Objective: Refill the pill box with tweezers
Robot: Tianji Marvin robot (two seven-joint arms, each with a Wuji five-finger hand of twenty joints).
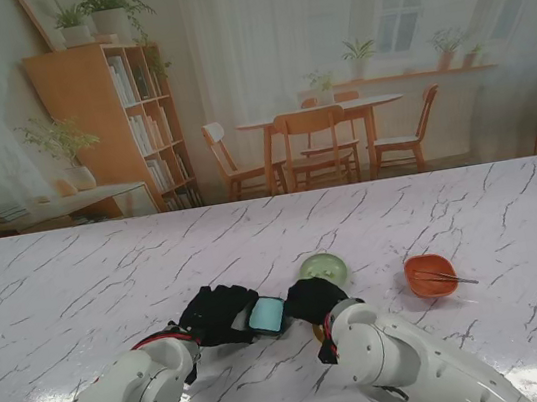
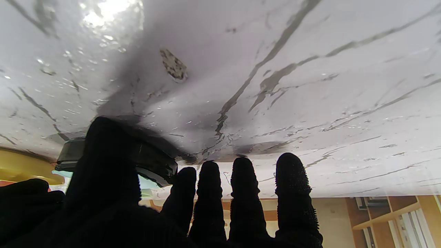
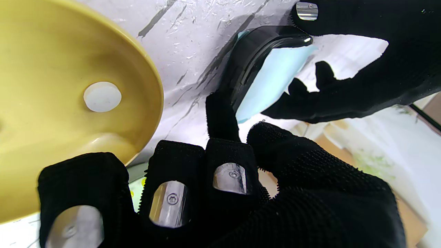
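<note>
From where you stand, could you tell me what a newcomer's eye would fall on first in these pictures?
First, the two black-gloved hands meeting near me at the table's middle: the left hand and right hand both touch a pale blue pill box. To the right sits an orange dish with tweezers lying across it. A green dish lies just beyond the right hand, and the right wrist view shows a yellow dish holding one white pill.

Left robot hand [image 1: 217,314] and right robot hand [image 1: 312,299] meet at table centre, gloved fingers curled, 2 arms angled inward.
</note>
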